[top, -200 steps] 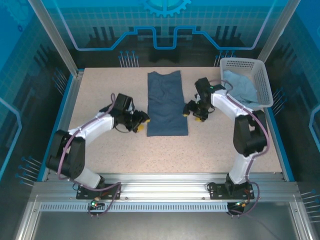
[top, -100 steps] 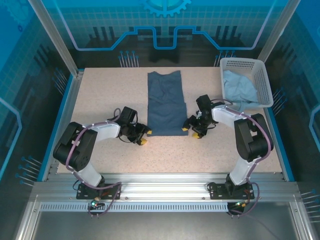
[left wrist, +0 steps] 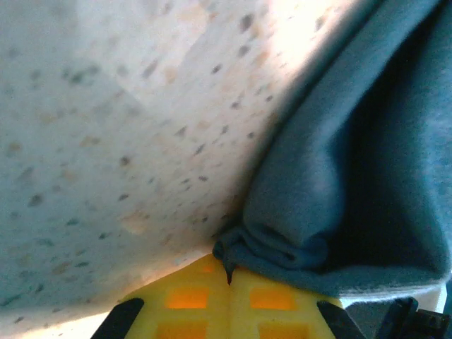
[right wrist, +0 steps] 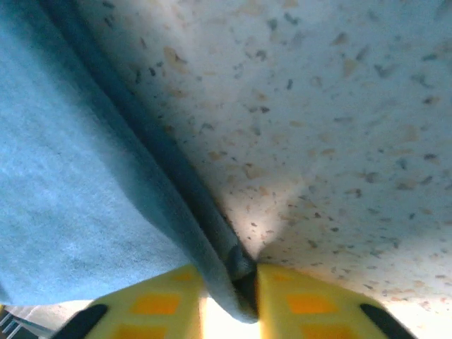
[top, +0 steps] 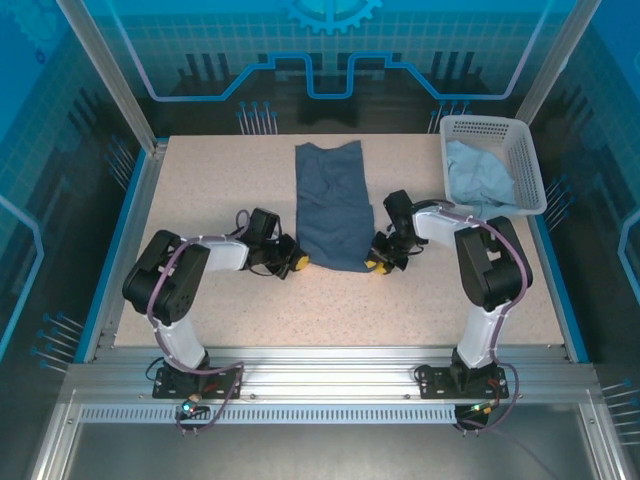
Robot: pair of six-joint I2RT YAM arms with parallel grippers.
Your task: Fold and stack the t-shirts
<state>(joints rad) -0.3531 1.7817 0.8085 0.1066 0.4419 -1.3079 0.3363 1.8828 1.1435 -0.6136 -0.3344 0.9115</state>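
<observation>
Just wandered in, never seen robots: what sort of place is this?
Probably a robotics lab test cell: a left arm and right arm bolted to an aluminium frame, a speckled table, and a dark blue t-shirt laid out.

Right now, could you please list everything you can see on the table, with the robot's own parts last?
dark slate-blue t-shirt: one, slate blue, lying as a long narrow strip in the table's middle
pale blue t-shirt: one, pale blue, crumpled inside the basket
basket: one, white lattice, far right corner of the table
table: one, speckled beige, under everything
left gripper: one, yellow fingers, shut on the dark shirt's near left corner
right gripper: one, yellow fingers, closing on its near right corner
</observation>
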